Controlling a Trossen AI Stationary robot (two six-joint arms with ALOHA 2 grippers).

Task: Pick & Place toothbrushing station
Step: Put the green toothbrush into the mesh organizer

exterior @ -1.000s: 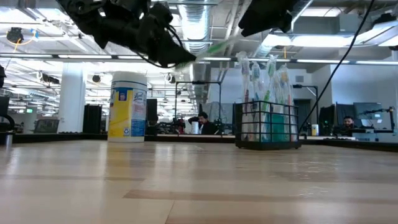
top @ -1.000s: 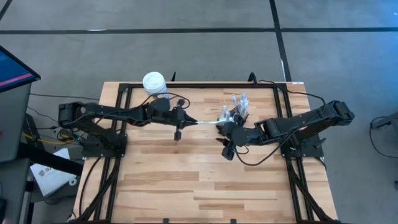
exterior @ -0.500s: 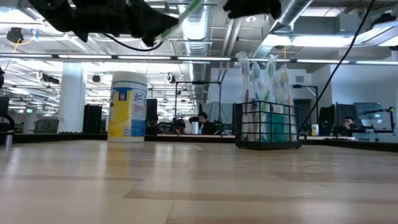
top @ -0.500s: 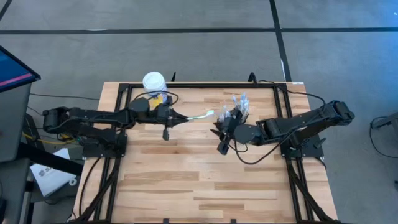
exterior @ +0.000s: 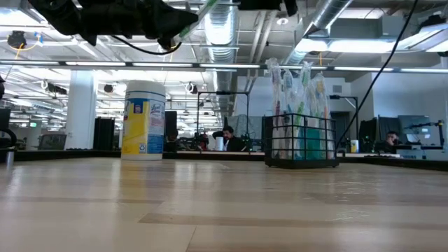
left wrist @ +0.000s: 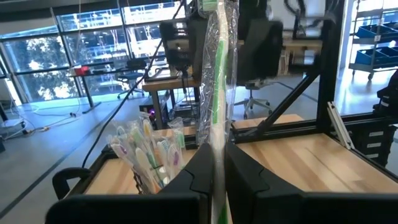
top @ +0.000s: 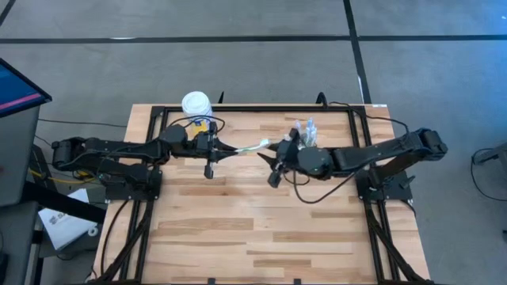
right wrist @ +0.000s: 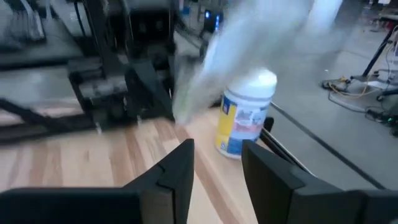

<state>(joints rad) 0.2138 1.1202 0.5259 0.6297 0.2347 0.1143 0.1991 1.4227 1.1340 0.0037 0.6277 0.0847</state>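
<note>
My desk: light wood planks, black frame along the edges. Directly on it: jar with white lid near the far edge on my left side, and the black mesh holder with its brushes toward the far right. Both stand upright, well apart.

In the low view both arms run off the upper edge, so neither gripper shows whole there. The wrapped toothbrush is only a pale smear in the right wrist view, its bristle end unreadable. The left wrist view cuts that toothbrush off at both edges. The jar label is too small to read.
</note>
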